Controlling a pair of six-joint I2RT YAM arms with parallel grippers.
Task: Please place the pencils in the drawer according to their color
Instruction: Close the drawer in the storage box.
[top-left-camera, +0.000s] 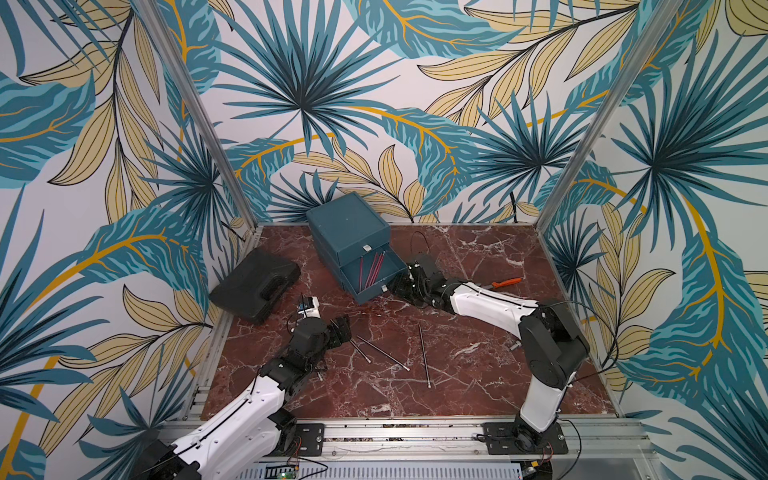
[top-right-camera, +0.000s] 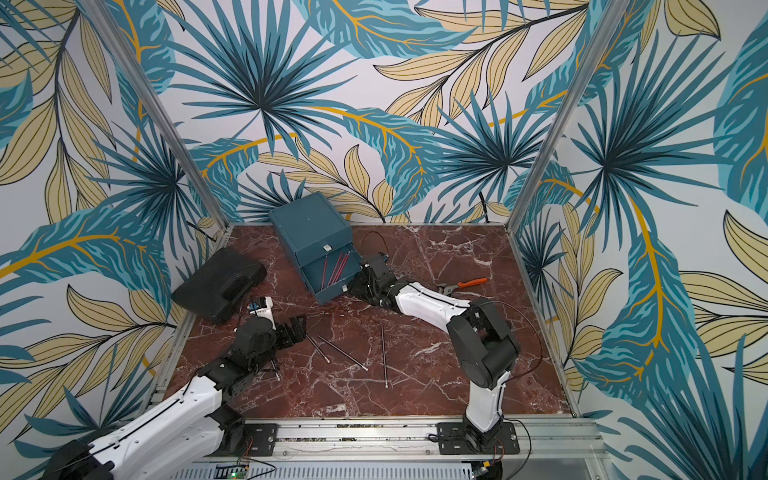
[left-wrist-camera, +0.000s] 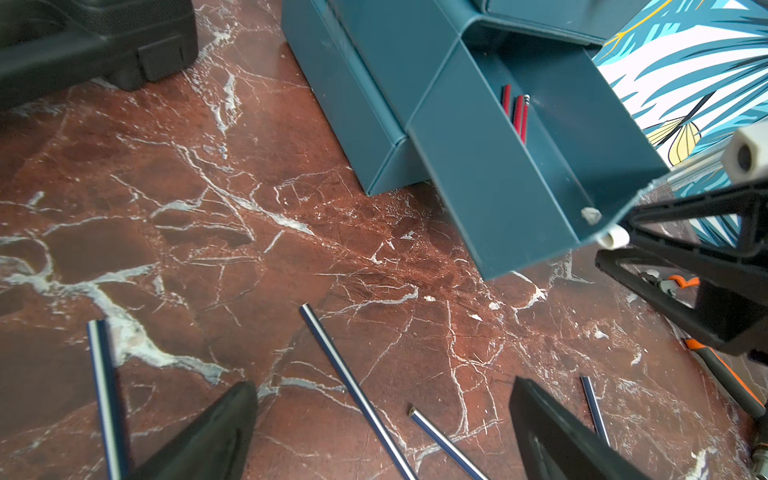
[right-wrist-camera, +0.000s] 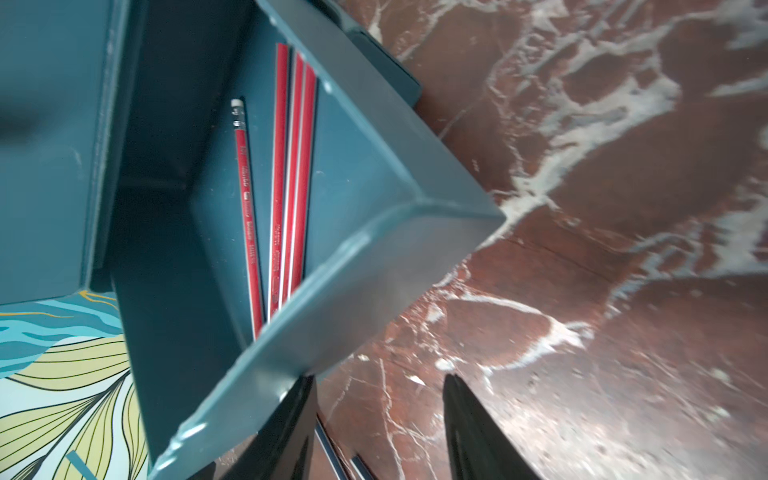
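The drawer, a dark teal chest (top-left-camera: 345, 218) (top-right-camera: 309, 224), stands at the back with one drawer pulled out (left-wrist-camera: 490, 183) (right-wrist-camera: 374, 257). Several red pencils (top-left-camera: 372, 268) (top-right-camera: 334, 270) (left-wrist-camera: 517, 112) (right-wrist-camera: 291, 187) lie inside it. Black pencils (top-left-camera: 382, 353) (top-right-camera: 343, 353) (left-wrist-camera: 353, 390) lie loose on the marble table. My left gripper (top-left-camera: 343, 328) (top-right-camera: 297, 326) (left-wrist-camera: 382, 386) hangs open just above their near ends, holding nothing. My right gripper (top-left-camera: 407, 274) (top-right-camera: 361, 272) (right-wrist-camera: 378, 378) sits at the open drawer's front corner, half open and empty, with one finger (right-wrist-camera: 291, 415) against the drawer's front wall.
A flat black case (top-left-camera: 257, 286) (top-right-camera: 220, 286) (left-wrist-camera: 83, 45) lies at the left edge. Orange-handled pliers (top-left-camera: 505, 282) (top-right-camera: 471, 283) rest behind my right arm. One black pencil (top-left-camera: 424, 357) lies apart toward the middle, another (top-left-camera: 319, 376) partly under my left arm.
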